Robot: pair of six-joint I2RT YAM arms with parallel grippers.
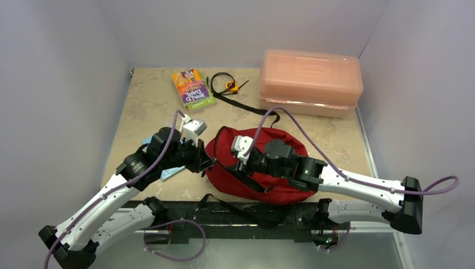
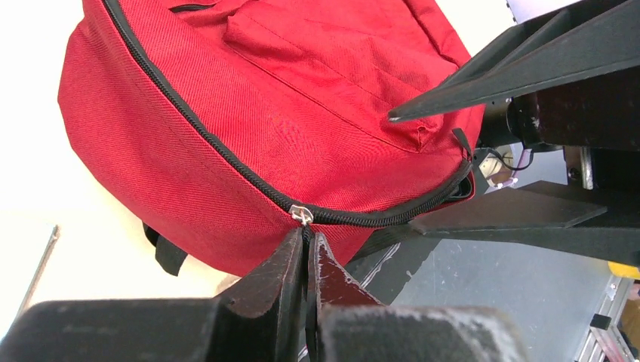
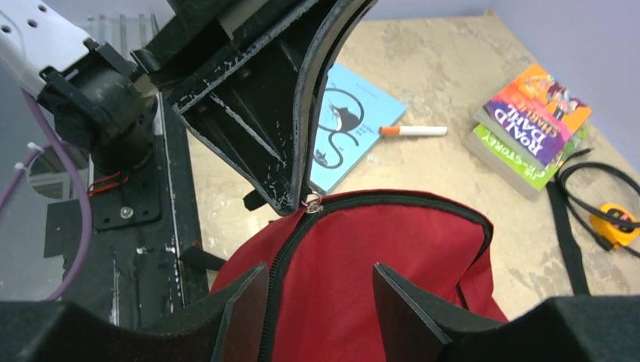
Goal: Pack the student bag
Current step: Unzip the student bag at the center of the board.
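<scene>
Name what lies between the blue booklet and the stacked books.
A white pen with an orange cap, on the table; the right wrist view shows it.

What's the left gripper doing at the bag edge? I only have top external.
Observer: In the left wrist view, the left gripper is shut on the zipper pull of the student bag.
Operator: Right gripper?
Observer: The right gripper is open over the red fabric, holding nothing.
Operator: Anything under the left arm?
Observer: A blue booklet with a cat drawing lies on the table, with a white pen with an orange cap beside it.
</scene>
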